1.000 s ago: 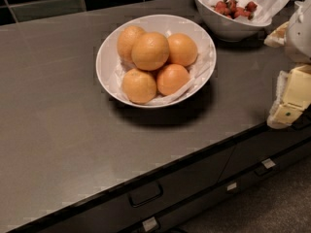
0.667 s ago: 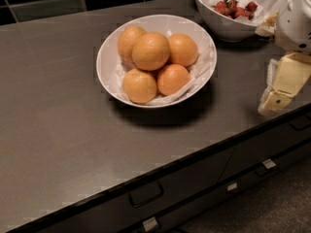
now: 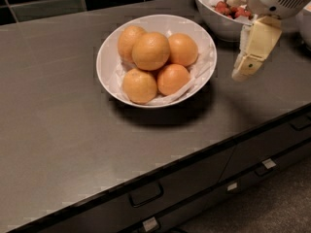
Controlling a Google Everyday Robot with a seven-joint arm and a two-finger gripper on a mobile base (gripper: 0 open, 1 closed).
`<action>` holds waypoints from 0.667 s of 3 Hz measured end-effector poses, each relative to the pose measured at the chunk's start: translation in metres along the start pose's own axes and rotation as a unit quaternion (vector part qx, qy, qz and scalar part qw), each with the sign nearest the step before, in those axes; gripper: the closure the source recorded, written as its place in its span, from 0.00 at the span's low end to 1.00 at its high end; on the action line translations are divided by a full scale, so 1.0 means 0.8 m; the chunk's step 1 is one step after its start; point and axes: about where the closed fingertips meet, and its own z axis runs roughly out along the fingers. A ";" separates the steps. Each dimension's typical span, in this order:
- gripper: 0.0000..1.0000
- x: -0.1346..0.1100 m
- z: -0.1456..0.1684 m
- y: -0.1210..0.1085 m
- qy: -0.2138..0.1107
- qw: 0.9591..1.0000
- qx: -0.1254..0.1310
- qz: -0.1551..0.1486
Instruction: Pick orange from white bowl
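1. The orange is round, dimpled and pale yellow-orange. It sits on top of four other fruits in the white bowl, touching those around it.
2. The white bowl is wide, shallow and glossy, lined with crinkled white paper. It stands on a smooth dark grey counter.
3. A deeper white bowl at the back right holds red berries.
4. The gripper, cream-coloured and blocky, hangs tilted over the counter just right of the white bowl, apart from it. It is open.
5. Dark drawers run below the counter edge.
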 end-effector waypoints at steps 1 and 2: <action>0.00 -0.041 0.012 -0.021 -0.031 0.999 -0.013 -0.037; 0.00 -0.042 0.013 -0.021 -0.030 0.999 -0.013 -0.039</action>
